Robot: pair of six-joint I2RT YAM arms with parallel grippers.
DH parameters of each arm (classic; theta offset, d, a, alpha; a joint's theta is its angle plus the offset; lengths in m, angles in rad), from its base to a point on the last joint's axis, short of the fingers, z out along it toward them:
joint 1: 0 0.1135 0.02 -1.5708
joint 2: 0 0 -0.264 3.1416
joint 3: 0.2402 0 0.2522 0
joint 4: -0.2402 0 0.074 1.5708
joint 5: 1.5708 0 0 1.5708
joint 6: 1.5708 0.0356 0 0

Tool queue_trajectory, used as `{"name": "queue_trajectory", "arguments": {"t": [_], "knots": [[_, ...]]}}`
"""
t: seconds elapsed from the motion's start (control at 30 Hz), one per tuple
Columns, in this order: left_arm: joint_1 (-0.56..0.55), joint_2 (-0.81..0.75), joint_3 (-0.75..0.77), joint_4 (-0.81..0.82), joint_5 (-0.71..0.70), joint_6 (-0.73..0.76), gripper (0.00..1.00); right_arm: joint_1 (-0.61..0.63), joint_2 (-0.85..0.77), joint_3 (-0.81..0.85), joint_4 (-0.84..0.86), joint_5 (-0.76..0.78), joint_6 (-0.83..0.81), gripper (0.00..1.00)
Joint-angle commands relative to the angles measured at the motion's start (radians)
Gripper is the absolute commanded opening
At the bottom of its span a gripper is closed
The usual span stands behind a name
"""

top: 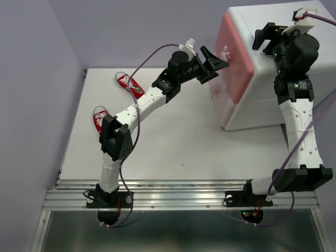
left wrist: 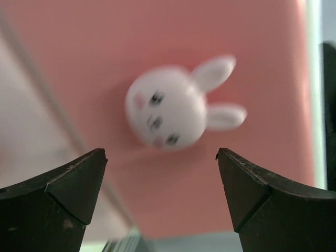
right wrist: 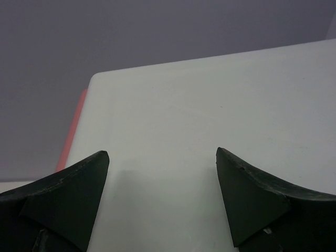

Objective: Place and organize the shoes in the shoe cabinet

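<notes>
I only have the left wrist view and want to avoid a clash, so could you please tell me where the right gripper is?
Observer: The right gripper hangs open over the cabinet's white top.
Operator: Thank you. Are any shoes near my arm?
Observer: Two red shoes lie at the far-left side of the table, beside the left arm.
Operator: And the green ones?
Observer: None shows in any view.
</notes>
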Motion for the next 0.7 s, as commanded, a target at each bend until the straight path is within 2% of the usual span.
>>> {"name": "queue_trajectory", "arguments": {"t": [0.0, 0.03, 0.17, 0.27, 0.4, 0.53, 0.67], "knots": [[0.06, -0.273, -0.253, -0.063, -0.021, 0.086, 0.99, 0.056, 0.131, -0.163, -0.55, -0.044, 0.186, 0.87], [0.076, -0.309, -0.357, -0.066, -0.042, 0.095, 0.99, 0.068, 0.133, -0.166, -0.551, -0.041, 0.182, 0.87], [0.148, -0.423, -0.531, -0.134, -0.055, 0.135, 0.99, 0.09, 0.142, -0.186, -0.553, -0.025, 0.179, 0.87], [0.16, -0.429, -0.577, -0.176, -0.047, 0.164, 0.99, 0.101, 0.124, -0.235, -0.525, -0.029, 0.231, 0.86], [0.143, -0.328, -0.544, -0.166, 0.011, 0.189, 0.99, 0.151, 0.146, -0.237, -0.557, 0.054, 0.188, 0.86], [0.13, -0.216, -0.418, -0.143, 0.061, 0.233, 0.99, 0.161, 0.162, -0.232, -0.565, 0.056, 0.202, 0.85], [0.122, -0.105, -0.318, -0.118, 0.141, 0.353, 0.99, 0.161, 0.166, -0.235, -0.547, 0.039, 0.219, 0.86]]}}
